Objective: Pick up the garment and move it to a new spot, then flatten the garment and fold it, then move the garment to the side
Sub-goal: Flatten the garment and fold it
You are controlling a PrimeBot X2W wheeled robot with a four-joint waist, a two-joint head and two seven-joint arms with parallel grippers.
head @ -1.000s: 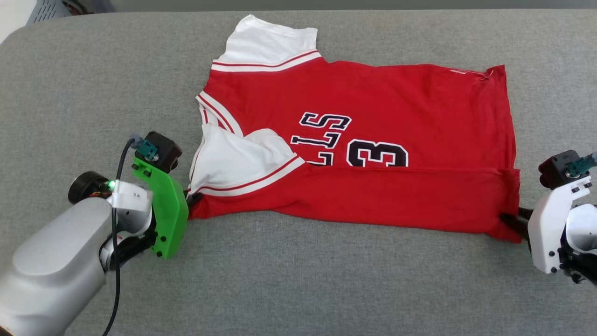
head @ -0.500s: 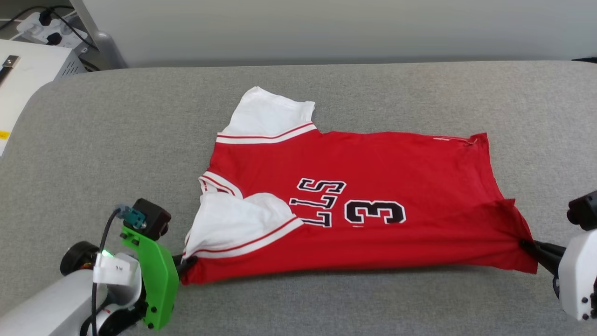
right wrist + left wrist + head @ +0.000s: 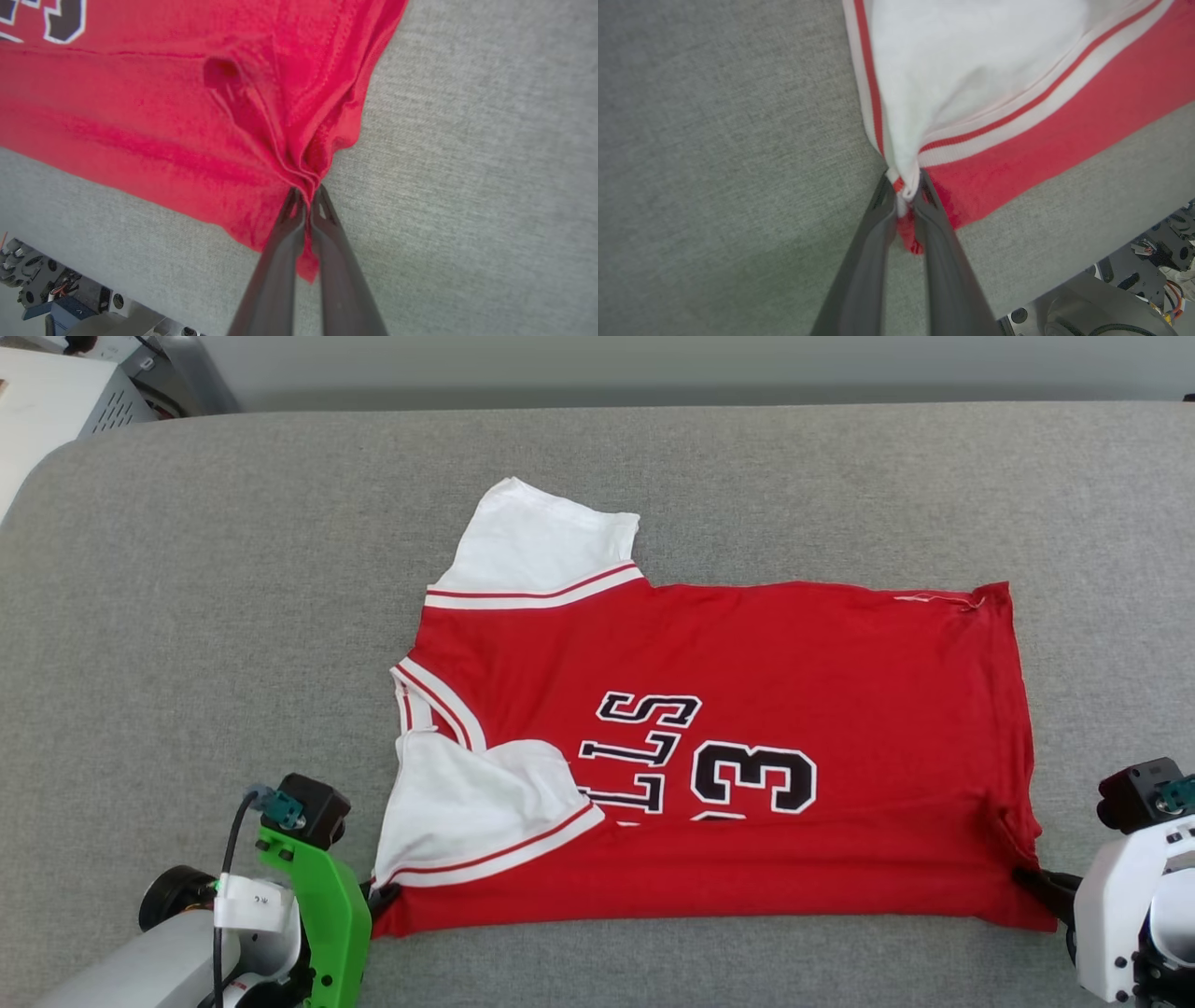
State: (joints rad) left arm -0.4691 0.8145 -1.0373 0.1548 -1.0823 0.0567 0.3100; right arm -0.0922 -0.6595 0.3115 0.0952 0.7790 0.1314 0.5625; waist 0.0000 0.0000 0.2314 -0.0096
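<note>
The garment (image 3: 747, 663), a red jersey tee, lies spread across the grey fabric-covered bench (image 3: 233, 569), collar (image 3: 434, 695) toward the robot's left and hem toward its right. The far white sleeve (image 3: 537, 546) lies flat and points away from the robot, while the near white sleeve (image 3: 467, 812) is turned in over the chest. The near long edge is folded up over the front, covering the bottom of the black, white-edged lettering (image 3: 644, 747) and most of the digit beside the numeral 3 (image 3: 752, 779). The left gripper (image 3: 385, 896), below its green mount (image 3: 322, 915), sits at the near left corner of the garment. In the left wrist view its fingers (image 3: 873, 242) are clamped on a bunch of white sleeve trim and red cloth, which pokes out between them. The right gripper (image 3: 1027, 879), ahead of its white mount (image 3: 1111, 915), sits at the near right corner by the hem. In the right wrist view its fingers (image 3: 280, 252) are pinched tight on several gathered red layers, and creases fan out from the grip. Between the two grips the near edge runs almost straight along the bench. A white box (image 3: 47, 401) stands past the bench's far left corner.
</note>
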